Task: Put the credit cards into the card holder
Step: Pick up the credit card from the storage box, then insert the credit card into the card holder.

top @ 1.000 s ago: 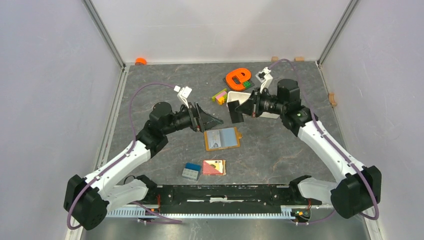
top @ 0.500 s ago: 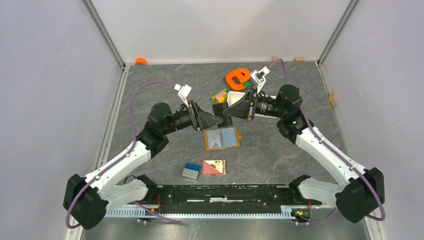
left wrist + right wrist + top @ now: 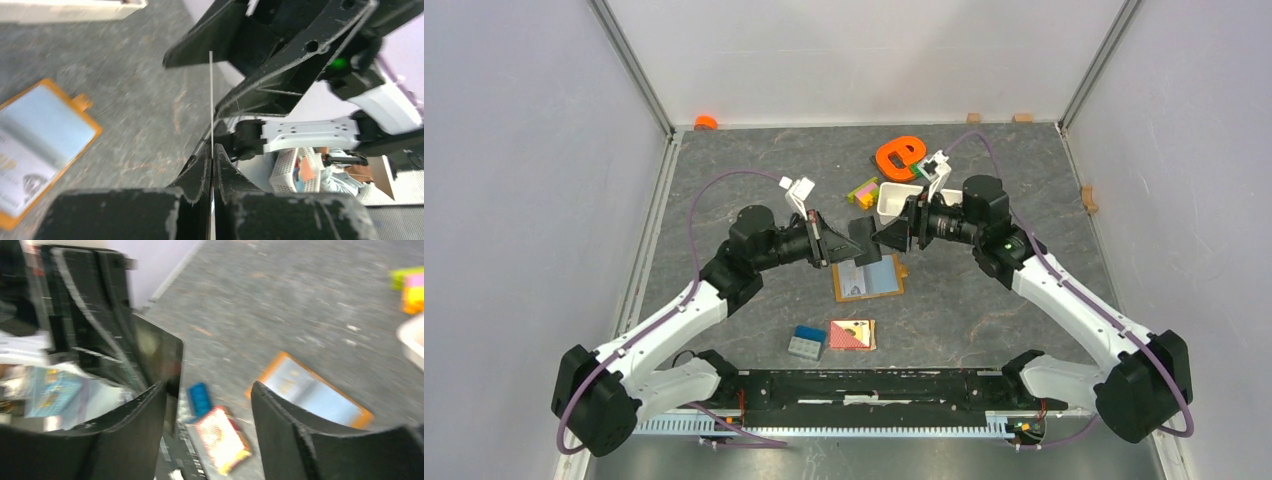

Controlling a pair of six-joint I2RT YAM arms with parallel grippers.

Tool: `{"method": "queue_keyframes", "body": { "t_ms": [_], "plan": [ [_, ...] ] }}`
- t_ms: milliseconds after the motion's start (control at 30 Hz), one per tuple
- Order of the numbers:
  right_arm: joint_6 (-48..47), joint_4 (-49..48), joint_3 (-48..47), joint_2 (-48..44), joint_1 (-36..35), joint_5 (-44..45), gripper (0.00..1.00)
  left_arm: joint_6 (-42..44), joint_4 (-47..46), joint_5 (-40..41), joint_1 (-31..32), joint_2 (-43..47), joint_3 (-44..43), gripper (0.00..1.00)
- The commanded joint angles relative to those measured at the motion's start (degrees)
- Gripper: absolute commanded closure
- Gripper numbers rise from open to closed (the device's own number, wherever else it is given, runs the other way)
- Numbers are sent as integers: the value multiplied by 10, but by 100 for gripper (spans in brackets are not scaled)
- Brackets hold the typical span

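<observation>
Left tool (image 3: 212, 150) is clenched tight on one thin card (image 3: 211, 100), held up in the air, mid frame in the top view. Right tool (image 3: 886, 237) faces it w/ jaws apart, gripping nothing; can't tell if the card touches its tips. Card holder (image 3: 869, 277) lies open on the tabletop (image 3: 724, 180), just below both tools. Red-tan tile (image 3: 851, 334) & blue block (image 3: 806, 342) sit lower down.

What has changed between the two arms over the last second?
The right gripper carried the credit card leftward to the left gripper, which closed on it; the right gripper then opened, letting go. The card holder lies open where it was; the red-and-tan tile and blue-and-grey block are unmoved.
</observation>
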State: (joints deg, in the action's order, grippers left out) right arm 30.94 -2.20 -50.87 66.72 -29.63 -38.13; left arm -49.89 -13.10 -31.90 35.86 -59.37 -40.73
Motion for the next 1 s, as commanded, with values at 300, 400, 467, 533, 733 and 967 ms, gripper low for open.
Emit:
{"method": "queue_keyframes", "body": {
  "t_ms": [300, 400, 467, 533, 733, 967],
  "plan": [
    [-104, 112, 137, -11, -114, 506, 25, 164, 283, 51, -51, -150, -69, 98],
    [-99, 77, 145, 18, -157, 528, 26, 163, 263, 42, -51, -185, -68, 98],
    [-97, 73, 135, 48, -182, 563, 27, 158, 253, 38, -51, -203, -68, 98],
    [-96, 75, 122, 77, -198, 596, 28, 149, 233, 27, -51, -216, -62, 98],
    [-98, 41, 105, 135, -207, 647, 35, 134, 191, 9, -49, -257, -48, 98],
    [-116, -18, 97, 189, -207, 661, 34, 113, 157, -9, -47, -290, -41, 98]
  ]
}}
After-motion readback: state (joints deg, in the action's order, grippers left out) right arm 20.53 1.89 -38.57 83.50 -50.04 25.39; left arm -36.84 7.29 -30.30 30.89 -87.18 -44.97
